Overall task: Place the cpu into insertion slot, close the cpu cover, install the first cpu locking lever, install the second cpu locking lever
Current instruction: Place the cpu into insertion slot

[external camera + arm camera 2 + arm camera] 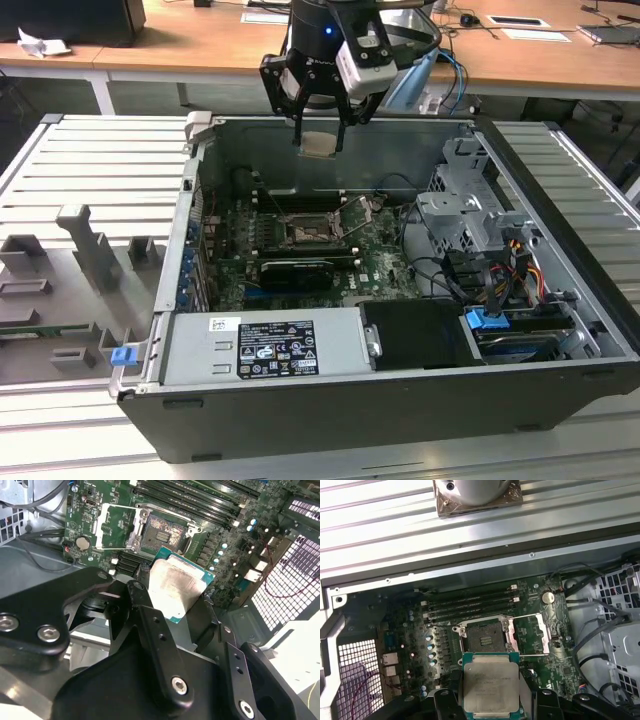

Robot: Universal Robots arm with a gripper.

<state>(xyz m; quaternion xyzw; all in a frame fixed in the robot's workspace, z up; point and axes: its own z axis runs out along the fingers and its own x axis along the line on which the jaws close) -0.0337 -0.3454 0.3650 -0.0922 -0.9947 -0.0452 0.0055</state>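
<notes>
My gripper point(318, 125) hangs above the board in the open computer case, shut on the cpu point(319, 144), a flat square chip with a pale metal face. Both wrist views show the cpu point(175, 587) point(490, 685) pinched at two opposite edges between the black fingers point(150, 625). Well below it on the green board lies the insertion slot point(305, 232) point(165, 527) point(484, 639), dark, uncovered and with nothing in it. The cpu cover point(117, 527) point(527, 635), a silvery frame, is swung open and lies flat beside the slot.
Long black memory slots point(470, 602) run along one side of the slot. A grey power supply point(265, 345) fills the case's front; a drive cage point(470, 215) and cables point(450, 270) sit at the exterior view's right. A grey fixture tray point(80, 260) lies outside, at the left.
</notes>
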